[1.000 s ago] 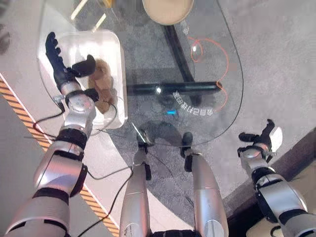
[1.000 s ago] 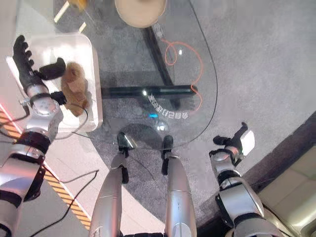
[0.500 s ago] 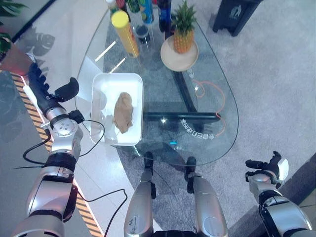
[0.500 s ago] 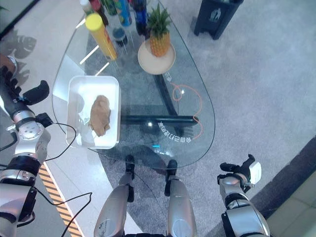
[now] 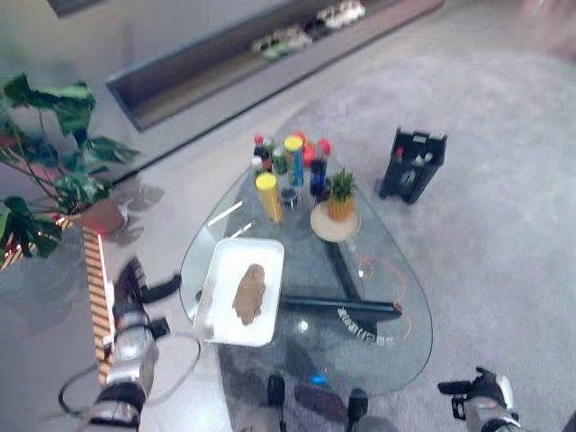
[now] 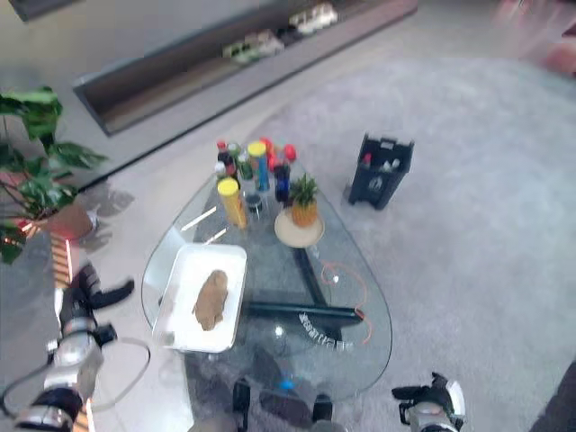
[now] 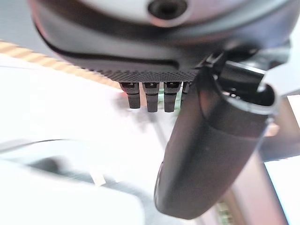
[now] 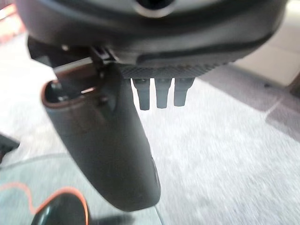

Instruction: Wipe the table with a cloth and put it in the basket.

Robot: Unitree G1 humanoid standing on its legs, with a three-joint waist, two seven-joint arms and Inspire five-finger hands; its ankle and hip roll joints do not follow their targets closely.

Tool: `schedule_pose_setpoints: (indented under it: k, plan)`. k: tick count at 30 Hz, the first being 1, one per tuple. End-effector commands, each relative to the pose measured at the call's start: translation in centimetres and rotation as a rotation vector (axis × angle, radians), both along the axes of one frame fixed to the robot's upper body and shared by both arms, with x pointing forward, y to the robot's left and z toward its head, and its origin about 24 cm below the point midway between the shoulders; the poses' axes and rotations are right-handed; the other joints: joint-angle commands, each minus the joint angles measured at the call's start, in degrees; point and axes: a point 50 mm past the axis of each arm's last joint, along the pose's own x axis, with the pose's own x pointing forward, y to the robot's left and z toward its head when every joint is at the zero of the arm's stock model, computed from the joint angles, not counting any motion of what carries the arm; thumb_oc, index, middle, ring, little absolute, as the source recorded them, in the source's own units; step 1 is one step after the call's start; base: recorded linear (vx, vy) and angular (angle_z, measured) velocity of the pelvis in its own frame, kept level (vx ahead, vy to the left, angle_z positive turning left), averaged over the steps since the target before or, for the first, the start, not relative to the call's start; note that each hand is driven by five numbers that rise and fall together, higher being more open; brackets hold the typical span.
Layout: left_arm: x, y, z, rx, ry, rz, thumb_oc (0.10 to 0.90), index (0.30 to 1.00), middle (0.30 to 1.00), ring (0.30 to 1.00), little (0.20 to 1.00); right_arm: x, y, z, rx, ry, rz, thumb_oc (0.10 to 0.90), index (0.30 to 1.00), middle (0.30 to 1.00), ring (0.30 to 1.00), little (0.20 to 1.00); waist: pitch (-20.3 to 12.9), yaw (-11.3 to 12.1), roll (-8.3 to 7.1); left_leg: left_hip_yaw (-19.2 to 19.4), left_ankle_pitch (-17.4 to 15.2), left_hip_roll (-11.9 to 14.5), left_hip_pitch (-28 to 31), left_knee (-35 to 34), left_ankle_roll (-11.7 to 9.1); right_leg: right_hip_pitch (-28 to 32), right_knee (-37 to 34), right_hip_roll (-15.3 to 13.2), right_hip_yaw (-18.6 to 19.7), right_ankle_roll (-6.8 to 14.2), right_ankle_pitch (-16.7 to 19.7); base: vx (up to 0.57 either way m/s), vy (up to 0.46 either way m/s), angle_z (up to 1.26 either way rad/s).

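The left hand [image 5: 133, 286] has its fingers straight and its thumb spread, with nothing in it; its own wrist view shows the same, the fingers in a flat row and the plant, pale floor and the table's edge with the white basket beyond them. The right hand [image 5: 477, 393] is also loose and empty, with grey carpet past its fingers. Both hang off the glass table [image 5: 396, 297]: the left out at about 9 o'clock from it, the right at about 5 o'clock.

The brown cloth [image 5: 248, 293] lies bunched in the white basket [image 5: 219, 297], which sits on the table's 9 o'clock edge. Behind it at 12 o'clock stand a cluster of bottles [image 5: 290, 160], a yellow can [image 5: 267, 196] and a pineapple on a plate [image 5: 339, 203].

By this layout the cloth is delivered, so the step in hand looks like retreat. To do it well, keep both hands low and outboard, the fingers relaxed, and let neither arm swing back across the basket rim or the cans.

Against 0.5 seconds ago the whole view has pulled up and away. The table is smaller in the picture, and a potted plant [image 5: 56, 153], a dark crate [image 5: 411, 164] and a long wall ledge have come into sight. That is the camera rising. The cloth and basket lie as they did.
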Motion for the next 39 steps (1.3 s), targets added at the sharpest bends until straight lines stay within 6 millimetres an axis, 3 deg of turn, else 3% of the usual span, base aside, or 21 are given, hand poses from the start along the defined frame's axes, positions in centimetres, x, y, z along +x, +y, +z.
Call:
schedule_pose_setpoints:
  k: [1,8,10,13,21,39]
  plan:
    - [0.2,1.4,0.4,-0.029,-0.035,0.016,0.800,0.900,0.900,0.900,0.900,-2.6,-1.2,-0.3,0.019,0.096,0.042,0.800,0.900,0.900,0.900,0.900,-2.4,1.0,-0.70,1.3,-4.5,-0.8,2.1,0.0,-0.2,-2.4,2.9,-1.9,3.0,1.9,0.8,0.08,-0.013,-0.01]
    - [-4.3,-0.8,-4.0,-0.051,0.270,-0.133,0.800,0.900,0.900,0.900,0.900,-4.1,-0.1,-1.2,0.097,0.186,0.102,0.800,0.900,0.900,0.900,0.900,-3.6,1.0,-1.29,2.0,-5.2,-0.2,4.1,0.0,-0.4,0.1,2.4,-1.6,2.3,1.8,0.2,0.03,-0.007,0.00]
    - [-6.5,-2.2,-5.8,-0.048,0.424,-0.235,0.800,0.900,0.900,0.900,0.900,-3.9,0.5,-1.4,0.119,0.218,0.151,0.800,0.900,0.900,0.900,0.900,-3.9,1.0,-1.41,2.2,-5.4,0.0,4.9,0.0,-0.4,0.8,1.9,-1.6,2.2,1.9,0.3,0.00,0.000,0.00]
    - [-7.5,-2.9,-6.6,-0.055,0.518,-0.316,0.800,0.900,0.900,0.900,0.900,-3.4,1.0,-1.5,0.131,0.236,0.193,0.800,0.900,0.900,0.900,0.900,-4.1,0.9,-1.35,2.6,-5.7,0.2,5.6,0.0,-0.4,1.3,1.6,-1.7,2.2,1.9,0.4,0.00,0.006,-0.04]
    - [-8.3,-5.5,-8.1,-0.117,0.679,-0.447,0.800,0.900,0.900,0.900,0.900,-2.7,2.6,-2.0,0.140,0.284,0.279,0.800,0.900,0.900,0.900,0.900,-4.6,0.4,-1.29,3.4,-6.1,0.7,7.1,0.0,-0.6,2.5,1.4,-1.8,2.0,1.9,0.3,0.00,0.000,0.00]
    - [-9.9,-6.9,-9.0,-0.161,0.834,-0.532,0.800,0.900,0.900,0.900,0.900,-3.3,4.1,-2.7,0.209,0.408,0.353,0.800,0.900,0.900,0.900,0.900,-5.0,0.5,-1.33,3.3,-6.5,1.2,8.1,0.0,-0.7,3.1,1.1,-2.1,1.9,1.8,0.2,0.01,-0.001,0.00]
